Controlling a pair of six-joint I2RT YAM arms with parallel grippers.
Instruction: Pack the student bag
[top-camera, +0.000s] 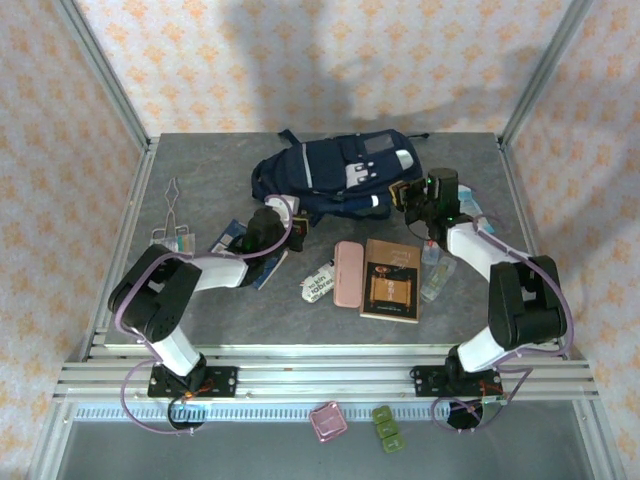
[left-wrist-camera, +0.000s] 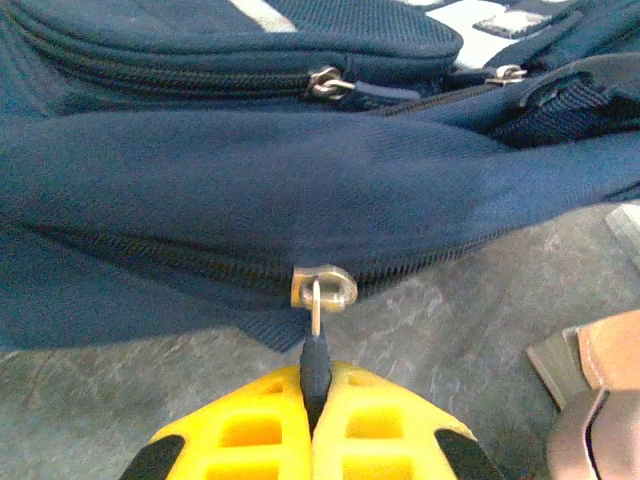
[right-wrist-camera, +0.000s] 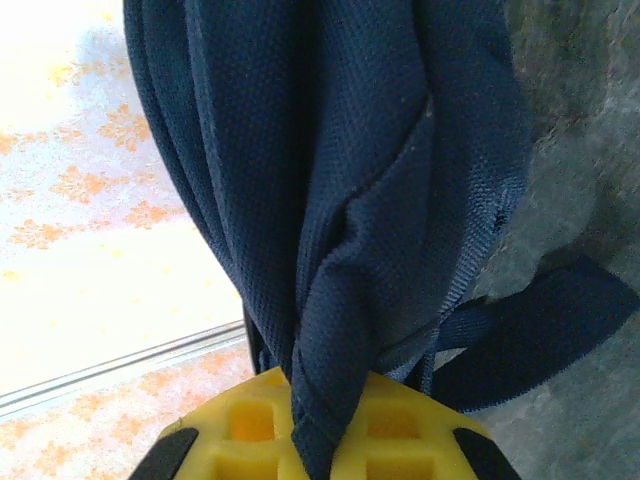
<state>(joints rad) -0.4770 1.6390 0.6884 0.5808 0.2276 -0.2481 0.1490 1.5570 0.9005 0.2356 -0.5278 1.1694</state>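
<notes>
Opening the zipper, I judge.
Top view: student bag (top-camera: 335, 170) on bench (top-camera: 200, 300).
Left wrist: my left end effector (left-wrist-camera: 315, 385) pinches the zipper pull (left-wrist-camera: 315, 350), bag just ahead; draw along the teeth, not upward.
Right wrist: my right end effector (right-wrist-camera: 318, 410) clamps a fold of the student bag; hold it taut.

Navy student bag (top-camera: 335, 170), zipped, table's far-centre

Both arms reach forward, elbows bent. The left hand (left-wrist-camera: 315, 385) clamps the zipper pull (left-wrist-camera: 315, 352); the right hand (right-wrist-camera: 322, 400) clamps student bag (right-wrist-camera: 330, 200) fabric.
</notes>
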